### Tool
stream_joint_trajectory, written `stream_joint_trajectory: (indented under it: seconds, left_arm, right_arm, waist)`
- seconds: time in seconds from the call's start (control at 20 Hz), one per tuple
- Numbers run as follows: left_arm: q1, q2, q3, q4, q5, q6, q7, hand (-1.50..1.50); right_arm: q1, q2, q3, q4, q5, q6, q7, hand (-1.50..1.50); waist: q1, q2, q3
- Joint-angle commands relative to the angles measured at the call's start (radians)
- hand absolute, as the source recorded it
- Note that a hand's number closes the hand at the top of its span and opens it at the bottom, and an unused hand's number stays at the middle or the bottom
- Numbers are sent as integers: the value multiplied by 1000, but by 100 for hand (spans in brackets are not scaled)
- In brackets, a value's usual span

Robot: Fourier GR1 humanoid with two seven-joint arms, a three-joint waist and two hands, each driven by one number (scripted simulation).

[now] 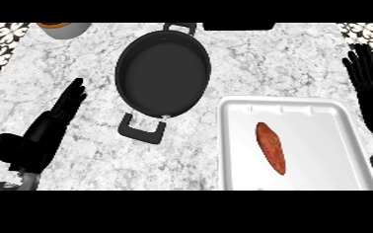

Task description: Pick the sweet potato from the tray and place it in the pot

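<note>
Below, from the head view: sweet potato [270,147] lying lengthwise on white tray [241,168], well apart from both hands. Black pot [163,73] just up-left of tray on marble counter [80,128]. Left hand [55,116] released, fingers straight, beside pot. Right hand [360,74] relaxed at right edge, fingers up.

A kitchen: marble counter [87,54] with a black pot [163,74] and white tray [320,128]

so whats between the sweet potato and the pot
In the head view, only bare white tray floor, the tray's raised rim and a narrow strip of marble counter separate the sweet potato from the pot. No object lies there.
</note>
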Motion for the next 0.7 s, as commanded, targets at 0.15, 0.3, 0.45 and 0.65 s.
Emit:
stream_joint_trajectory:
  seconds: [0.15, 0.3, 0.45, 0.65]
  left_arm:
    - [-45, -140, -43, 31, 72, -64, 59, 0]
    - [-19, -172, -65, 16, 114, -62, 78, 0]
    - [-17, -205, -97, 33, 139, -97, 91, 0]
    - [-47, -233, -71, 41, 159, -84, 141, 0]
  right_arm:
    - [-131, -6, 49, 252, 123, 65, -43, -150]
    - [16, -208, 117, 276, 400, -84, 49, -150]
    - [21, -66, 210, 342, 477, -222, 197, -150]
    - [-59, -39, 335, 313, 612, -188, 271, -150]
  waist:
    - [32, -13, -2]
    - [5, 18, -28]
    - [34, -8, -6]
    - [26, -21, -3]
